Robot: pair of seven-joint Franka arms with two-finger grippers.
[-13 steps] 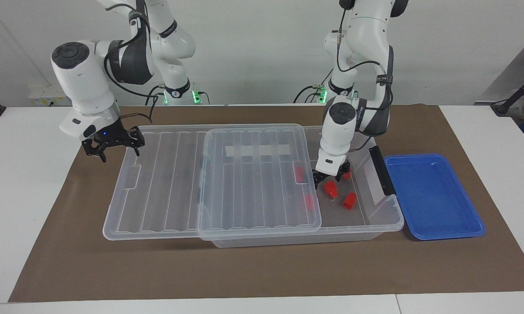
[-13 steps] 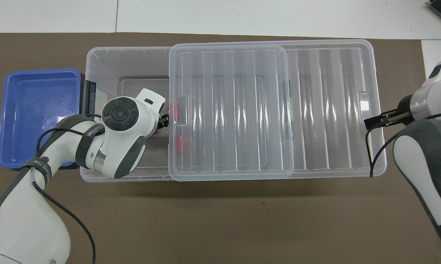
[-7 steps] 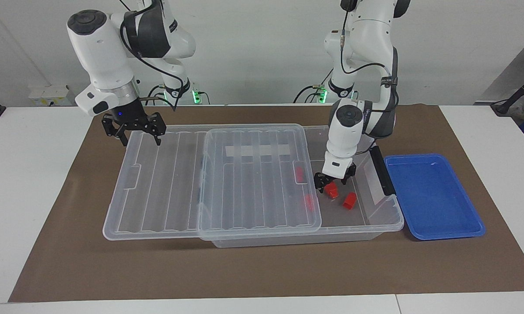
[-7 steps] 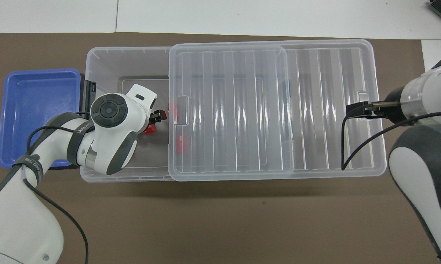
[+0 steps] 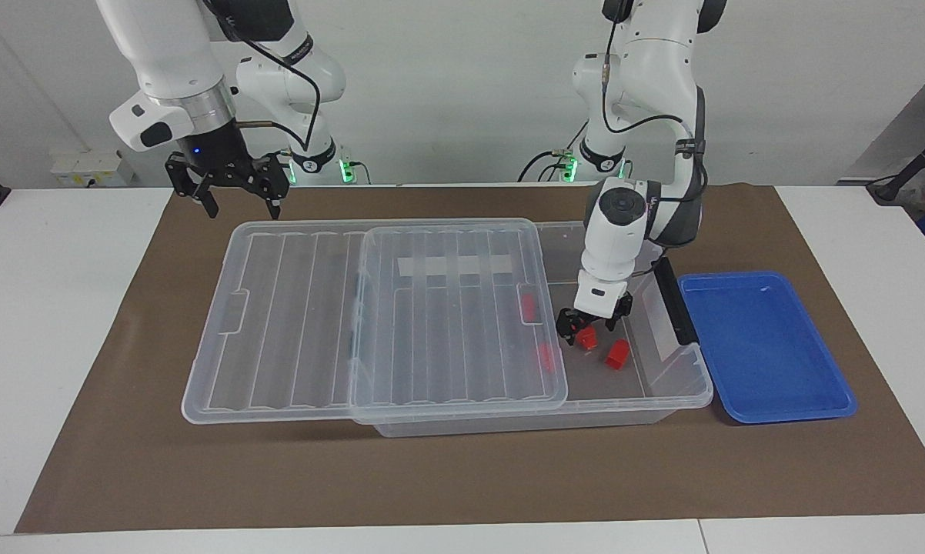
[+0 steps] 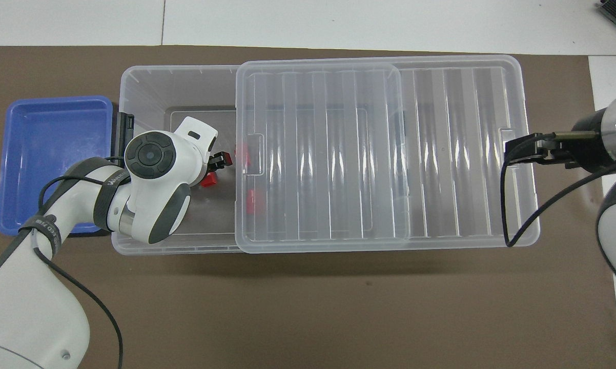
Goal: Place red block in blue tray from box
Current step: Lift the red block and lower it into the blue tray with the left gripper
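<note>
Now my left claw [image 5: 594, 326] is down inside the box [image 5: 666, 388], its fingers wide open at a red block [image 5: 584, 337] on the floor; half a second back they stood just as wide. They do not grip yet. A second block [image 5: 616, 353] lies just beside. My right claw [image 5: 237, 196], spread, has risen off the slid-back lid [image 5: 293, 323] and waits over the mat. The tray [image 5: 770, 412] sits bare beside the box at the left arm's end.

4 red blocks [image 5: 617, 352] visible, 1 clear box [image 5: 662, 385] w/ 1 lid [image 5: 301, 323], 1 blue tray [image 5: 766, 346], 1 brown mat [image 5: 462, 477], 2 arms.
</note>
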